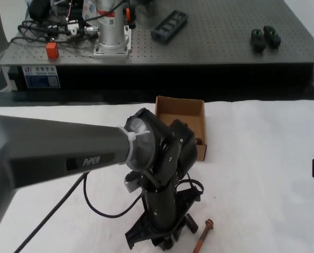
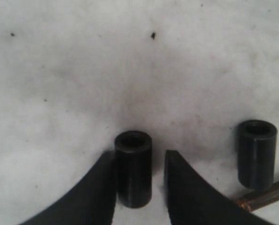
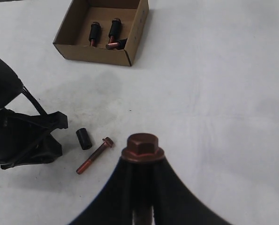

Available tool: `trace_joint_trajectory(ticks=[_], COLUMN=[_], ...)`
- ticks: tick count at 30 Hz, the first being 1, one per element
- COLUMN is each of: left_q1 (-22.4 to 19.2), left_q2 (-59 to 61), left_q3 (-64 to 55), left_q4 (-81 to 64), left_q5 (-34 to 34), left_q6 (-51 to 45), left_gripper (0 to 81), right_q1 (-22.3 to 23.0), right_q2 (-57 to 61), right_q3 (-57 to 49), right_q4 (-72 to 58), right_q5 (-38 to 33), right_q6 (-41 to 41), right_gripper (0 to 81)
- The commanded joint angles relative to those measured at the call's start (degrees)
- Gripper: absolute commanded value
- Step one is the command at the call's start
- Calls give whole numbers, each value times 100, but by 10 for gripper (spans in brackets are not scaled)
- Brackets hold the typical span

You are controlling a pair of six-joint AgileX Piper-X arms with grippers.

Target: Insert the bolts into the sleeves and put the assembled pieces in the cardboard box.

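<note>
The left gripper's (image 2: 139,156) jaws stand narrow around a sleeve (image 2: 133,168) lying on its side; one finger lies against it, a thin gap shows at the other, so I judge it not yet clamped. The right gripper's (image 3: 143,161) jaws are closed on a copper bolt (image 3: 142,146), head uppermost. Seen from the high view, the cardboard box (image 3: 73,50) sits at 12 o'clock from the left gripper; at least two assembled pieces (image 3: 94,33) lie inside. A loose bolt (image 3: 94,156) lies on the white cloth (image 3: 214,93) at 3 o'clock, with a second sleeve (image 3: 84,138) just beside it. By my reading the task is partly done; the held bolt still needs this sleeve, and one more pair waits.
</note>
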Motion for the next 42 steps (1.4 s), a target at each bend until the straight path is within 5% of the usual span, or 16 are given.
trace_joint_trajectory(ticks=[1,3,6,11,17,22,29,42], left_q1=[-28,-28,-28,-28,-28,-51,-51,-51], left_q2=[7,7,7,-121,-1019,-2974,-5509,-5943], left_q3=[-21,-21,-21,-21,332,1965,3839,4157], left_q4=[3,114,280,279,178,-1792,-5094,-5879], left_q5=[-169,-157,81,352,-346,517,2237,3083], left_q6=[67,110,446,1775,4183,4208,4402,4440], left_gripper=[245,197,2,0,6,6,6,6], right_q1=[-20,-20,-20,-20,-20,-20,80,1332], right_q2=[-48,-48,-48,-48,-48,74,448,973], right_q3=[4,4,4,4,4,21,49,60], right_q4=[-51,-46,-46,-78,-667,-1967,-4056,-4685], right_q5=[4,4,4,-12,-1097,-2888,-3855,-3942], right_q6=[-32,-32,-32,-32,326,1240,2594,3004], right_gripper=[22,22,22,22,22,22,22,22])
